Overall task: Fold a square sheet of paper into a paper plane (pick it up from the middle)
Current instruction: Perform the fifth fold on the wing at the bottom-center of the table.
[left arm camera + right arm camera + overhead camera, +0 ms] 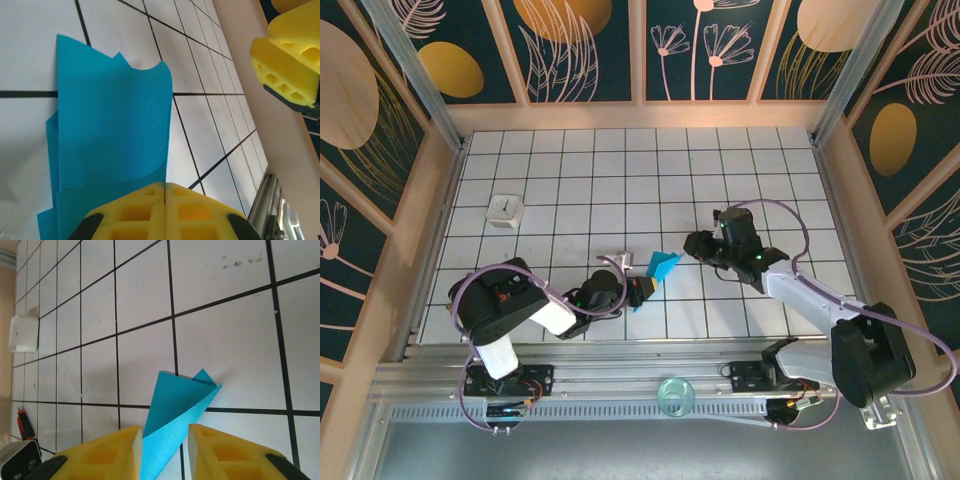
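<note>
The teal square sheet of paper [662, 266] is folded into a layered, pointed wedge, a rough paper plane shape, held up off the tiles near the table's middle. My left gripper [642, 290] is shut on its lower edge. In the left wrist view the paper [110, 135] rises from the closed yellow fingertips of my left gripper [165, 186]. My right gripper [692, 246] stands at the paper's right. In the right wrist view its yellow fingers [107, 452] are apart, and the paper's [177, 410] narrow end lies between them at the gripper [165, 432], against the left finger.
A small white cube [505, 210] sits on the tiles at the far left, the cube [23, 333] also in the right wrist view. A clear round ring [674, 396] rests on the front rail. Wooden walls [430, 200] enclose the tiled floor.
</note>
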